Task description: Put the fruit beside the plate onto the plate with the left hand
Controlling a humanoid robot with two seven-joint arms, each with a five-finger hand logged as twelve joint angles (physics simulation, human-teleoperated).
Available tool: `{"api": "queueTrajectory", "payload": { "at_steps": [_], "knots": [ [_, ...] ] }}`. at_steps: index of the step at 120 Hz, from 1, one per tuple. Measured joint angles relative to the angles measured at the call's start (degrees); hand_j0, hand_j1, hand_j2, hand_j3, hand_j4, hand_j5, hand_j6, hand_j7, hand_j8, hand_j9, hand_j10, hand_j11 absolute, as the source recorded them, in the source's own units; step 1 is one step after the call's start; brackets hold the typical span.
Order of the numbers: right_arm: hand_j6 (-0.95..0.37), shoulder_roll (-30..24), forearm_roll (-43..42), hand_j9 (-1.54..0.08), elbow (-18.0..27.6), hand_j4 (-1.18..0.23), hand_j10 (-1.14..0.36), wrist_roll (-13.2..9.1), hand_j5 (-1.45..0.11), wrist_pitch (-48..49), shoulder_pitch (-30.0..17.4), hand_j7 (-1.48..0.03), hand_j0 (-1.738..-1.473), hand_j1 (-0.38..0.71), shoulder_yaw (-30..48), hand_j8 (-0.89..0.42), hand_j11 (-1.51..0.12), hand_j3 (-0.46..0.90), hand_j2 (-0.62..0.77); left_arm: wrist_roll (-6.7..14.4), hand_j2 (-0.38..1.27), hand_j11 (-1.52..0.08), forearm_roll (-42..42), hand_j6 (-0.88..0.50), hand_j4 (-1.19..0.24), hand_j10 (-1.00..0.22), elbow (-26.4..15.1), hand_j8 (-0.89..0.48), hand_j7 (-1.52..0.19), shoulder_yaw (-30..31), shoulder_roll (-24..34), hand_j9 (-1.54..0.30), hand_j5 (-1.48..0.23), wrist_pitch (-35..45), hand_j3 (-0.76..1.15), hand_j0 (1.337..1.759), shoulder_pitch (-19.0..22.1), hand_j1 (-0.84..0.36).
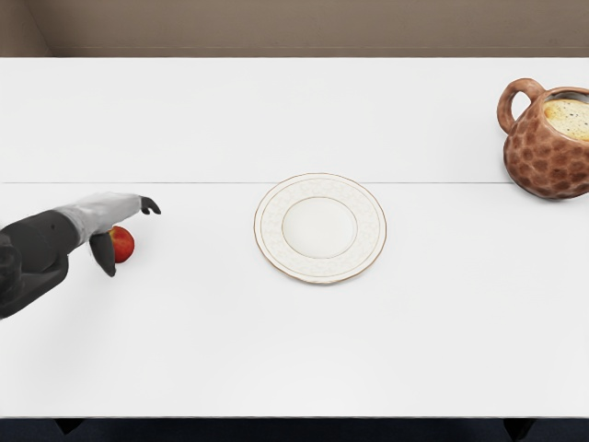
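Note:
A small red and yellow fruit lies on the white table, well to the left of the plate. The white plate with a thin gold rim sits near the middle of the table and holds nothing. My left hand comes in from the left edge and hovers right over the fruit. Its fingers are spread, with the thumb hanging down on the fruit's left side. The hand covers part of the fruit, and I see no grasp on it. No right arm shows.
A brown textured jug with a handle and yellowish contents stands at the far right edge. A faint seam runs across the table behind the plate.

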Motion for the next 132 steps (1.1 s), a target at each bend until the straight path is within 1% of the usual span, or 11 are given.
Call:
{"api": "queueTrajectory", "payload": {
  "at_steps": [23, 47, 63, 65, 76, 85, 94, 102, 113, 123, 132],
  "knots": [
    [-0.03, 0.0, 0.0, -0.04, 0.0, -0.03, -0.03, 0.0, -0.04, 0.0, 0.0, -0.04, -1.658, -0.31, 0.0, -0.03, -0.04, 0.0, -0.01, 2.93, 0.06, -0.34, 1.8, -0.27, -0.27, -0.27, 3.57, -0.27, -0.34, 2.64, -2.59, -0.34, -0.35, 1.3, 0.0, 1.658, 0.3, 0.03],
    [-0.03, 0.0, -0.01, -0.04, 0.0, -0.03, -0.03, 0.0, -0.04, 0.01, 0.0, -0.04, -1.658, -0.31, 0.0, -0.03, -0.04, 0.0, -0.01, 3.57, 0.06, -0.34, 3.59, -0.27, -0.27, -0.27, 4.28, -0.27, -0.34, 4.67, -3.01, -0.34, -0.34, 5.83, 0.0, 1.658, 0.67, 0.04],
    [-0.03, 0.0, -0.01, -0.04, 0.0, -0.03, -0.03, 0.0, -0.04, 0.0, 0.0, -0.04, -1.658, -0.31, 0.0, -0.03, -0.04, 0.0, -0.01, 3.78, -0.03, -0.34, 5.24, -0.29, -0.28, -0.29, 3.98, -0.29, -0.34, 5.81, -3.84, -0.34, -0.35, 7.68, 0.14, 1.669, 0.84, 0.05],
    [-0.03, 0.0, -0.01, -0.04, 0.0, -0.03, -0.03, 0.0, -0.04, 0.0, 0.0, -0.04, -1.658, -0.31, 0.0, -0.03, -0.04, 0.0, -0.01, 3.81, -0.09, -0.33, 5.36, -0.29, -0.29, -0.3, 3.94, -0.3, -0.34, 5.94, -3.99, -0.34, -0.35, 7.84, 0.29, 1.675, 0.85, 0.04],
    [-0.03, 0.0, 0.02, -0.04, 0.0, -0.03, -0.03, 0.0, -0.04, 0.0, 0.0, -0.04, -1.658, -0.31, 0.0, -0.03, -0.04, 0.0, -0.01, 3.95, -0.08, -0.34, 5.69, -0.31, -0.3, -0.32, 3.81, -0.31, -0.36, 6.52, -4.25, -0.35, -0.37, 8.39, 0.43, 1.68, 0.86, 0.02],
    [-0.03, 0.0, 0.01, -0.04, 0.0, -0.03, -0.03, 0.0, -0.04, 0.0, 0.0, -0.04, -1.658, -0.31, 0.0, -0.03, -0.04, 0.0, -0.01, 4.05, -0.25, -0.37, 5.86, -0.33, -0.33, -0.35, 3.76, -0.35, -0.42, 6.76, -4.5, -0.38, -0.4, 8.63, 0.73, 1.685, 1.17, -0.01],
    [-0.03, 0.0, -0.01, -0.04, 0.0, -0.03, -0.03, 0.0, -0.04, 0.0, 0.0, -0.04, -1.658, -0.31, 0.0, -0.03, -0.04, 0.0, -0.01, 4.42, -0.24, -0.41, 5.7, -0.23, -0.36, -0.38, 3.76, -0.38, -0.54, 6.89, -4.68, -0.42, -0.44, 8.87, 0.88, 1.687, 1.2, -0.06],
    [-0.03, 0.0, 0.0, -0.04, 0.0, -0.03, -0.03, 0.0, -0.04, 0.0, 0.0, -0.04, -1.658, -0.31, 0.0, -0.03, -0.04, 0.0, -0.01, 4.37, -0.18, -0.46, 5.63, -0.2, -0.37, -0.42, 3.76, -0.41, -0.62, 6.96, -4.69, -0.47, -0.45, 8.97, 0.87, 1.679, 1.2, -0.09],
    [-0.03, 0.0, 0.0, -0.04, 0.0, -0.03, -0.03, 0.0, -0.04, 0.0, 0.0, -0.04, -1.658, -0.31, 0.0, -0.03, -0.04, 0.0, -0.01, 4.19, -0.09, -0.52, 5.64, -0.25, -0.38, -0.46, 3.49, -0.45, -0.56, 6.96, -4.33, -0.53, -0.5, 9.1, 0.91, 1.679, 1.21, -0.14],
    [-0.03, 0.0, 0.0, -0.04, 0.0, -0.03, -0.03, 0.0, -0.04, 0.0, 0.0, -0.04, -1.658, -0.31, 0.0, -0.03, -0.04, 0.0, -0.01, 3.98, 0.02, -0.55, 5.55, -0.33, -0.42, -0.47, 2.99, -0.47, -0.59, 6.95, -3.84, -0.56, -0.55, 10.05, 0.73, 1.659, 1.21, -0.16],
    [-0.03, 0.0, -0.01, -0.04, 0.0, -0.03, -0.03, 0.0, -0.04, 0.0, 0.0, -0.04, -1.658, -0.31, 0.0, -0.03, -0.04, 0.0, -0.01, 3.91, 0.1, -0.58, 5.51, -0.38, -0.44, -0.48, 2.75, -0.48, -0.61, 6.95, -3.8, -0.59, -0.58, 10.56, 0.64, 1.674, 1.13, -0.16]
  ]
}}
